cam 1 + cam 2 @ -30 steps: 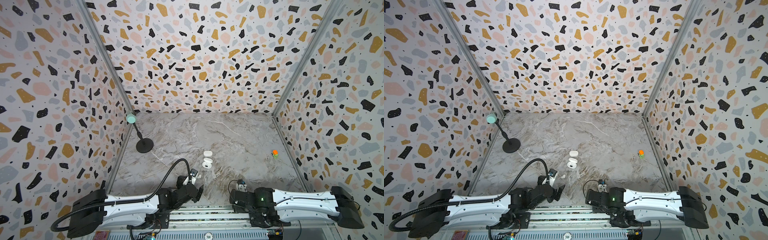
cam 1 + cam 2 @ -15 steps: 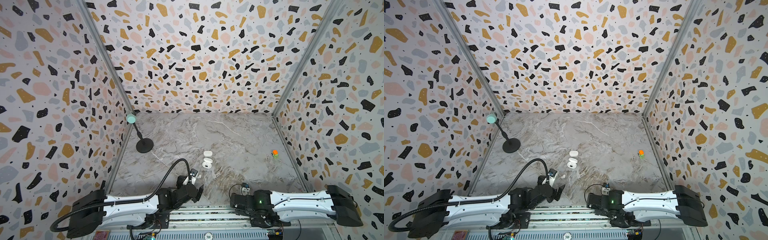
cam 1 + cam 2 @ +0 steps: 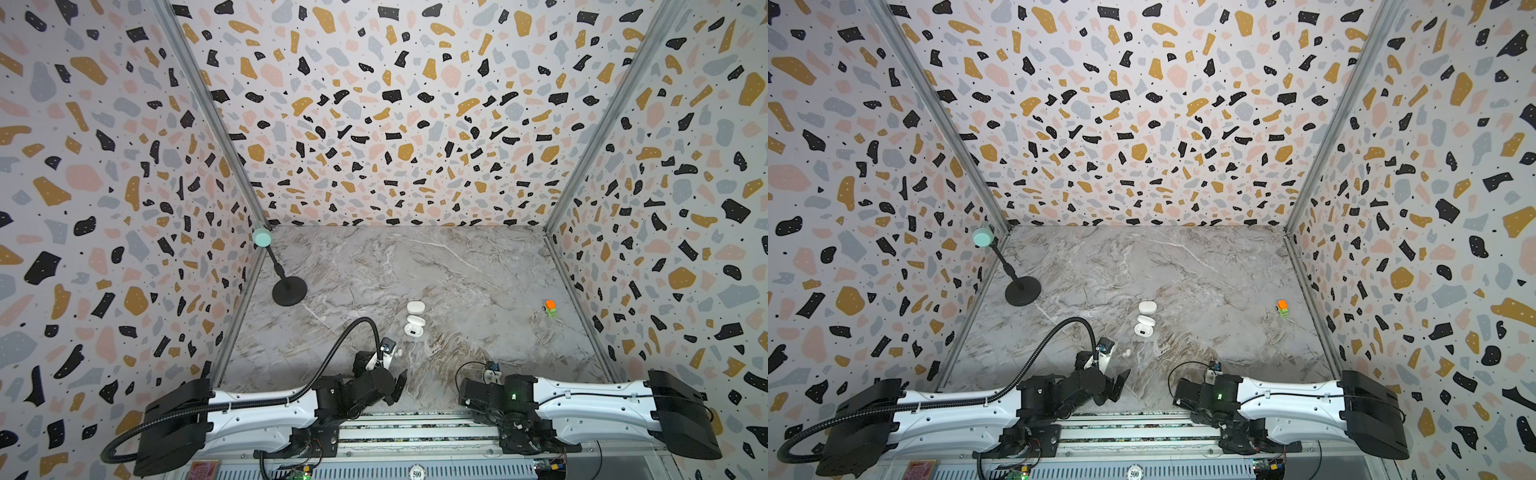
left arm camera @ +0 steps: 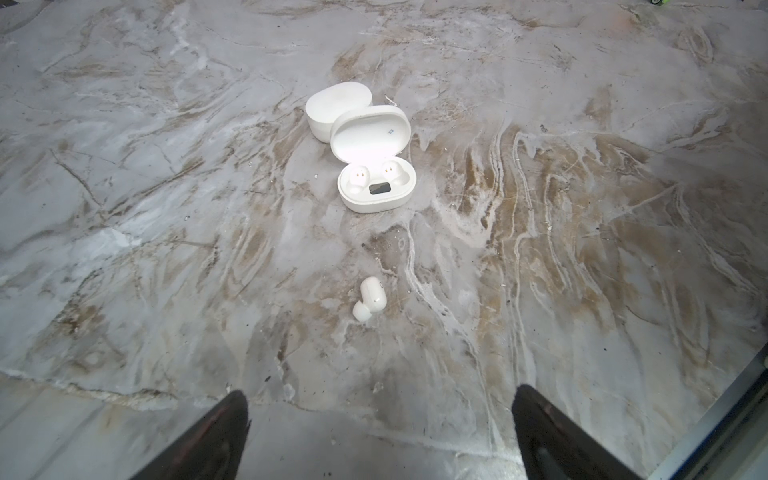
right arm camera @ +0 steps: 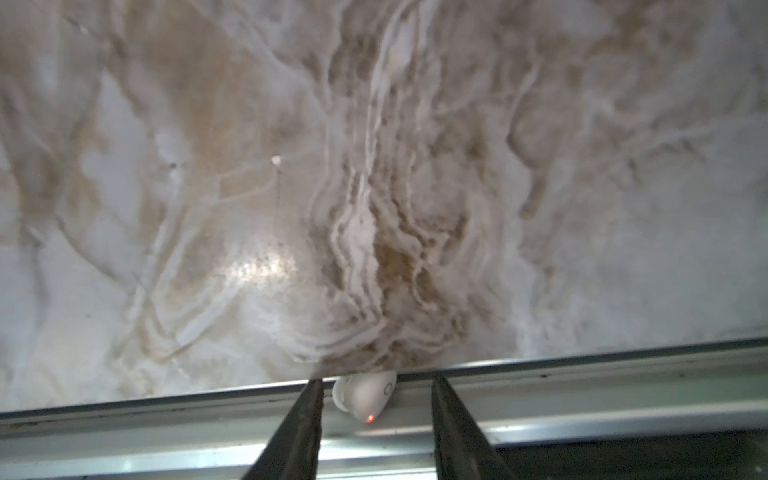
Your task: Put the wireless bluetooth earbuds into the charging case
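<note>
Straddling earbud [image 5: 365, 397] at metal rail [image 5: 582, 390], right end effector [image 5: 376, 379] apart, left end effector [image 4: 380, 390] wide apart

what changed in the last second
The right arm edged slightly toward the middle, and its right tool narrowed around the rail earbud, not gripping yet. Left tool, open case, closed case, table earbud and toy stayed put.

Marbled table [image 3: 457, 270]: black stand [image 3: 289, 291], far-left corner; closed case [image 3: 415, 307] beside open case [image 3: 414, 326], centre; earbud [image 4: 369, 299] nearer the front; second earbud [image 5: 365, 397] at the front edge; orange toy [image 3: 550, 308], right edge.
</note>
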### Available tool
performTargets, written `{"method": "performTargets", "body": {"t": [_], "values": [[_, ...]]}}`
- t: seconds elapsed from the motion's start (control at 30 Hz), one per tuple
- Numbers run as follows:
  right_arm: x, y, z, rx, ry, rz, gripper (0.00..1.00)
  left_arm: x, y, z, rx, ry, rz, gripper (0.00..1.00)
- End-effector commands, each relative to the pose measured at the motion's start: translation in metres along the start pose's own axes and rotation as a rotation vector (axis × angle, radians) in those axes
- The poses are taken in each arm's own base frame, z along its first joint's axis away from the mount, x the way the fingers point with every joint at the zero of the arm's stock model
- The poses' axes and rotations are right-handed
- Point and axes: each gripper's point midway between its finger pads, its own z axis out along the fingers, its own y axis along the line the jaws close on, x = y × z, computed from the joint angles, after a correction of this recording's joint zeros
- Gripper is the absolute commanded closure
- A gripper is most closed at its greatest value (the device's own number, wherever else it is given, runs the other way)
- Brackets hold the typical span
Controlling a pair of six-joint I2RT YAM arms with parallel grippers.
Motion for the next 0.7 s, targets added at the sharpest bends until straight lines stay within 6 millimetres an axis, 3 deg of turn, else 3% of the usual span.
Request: {"method": "performTargets", "body": {"t": [0.0,0.67], "values": [[-0.002,-0.011,0.005,0.047,-0.012,-0.018,0.57,-0.001,-0.002,0.001,0.008,-0.014,0.007,0.00],[0.008,-0.005,0.018,0.012,0.038,-0.033,0.72,0.001,-0.003,0.003,0.003,-0.004,0.015,0.00]]}}
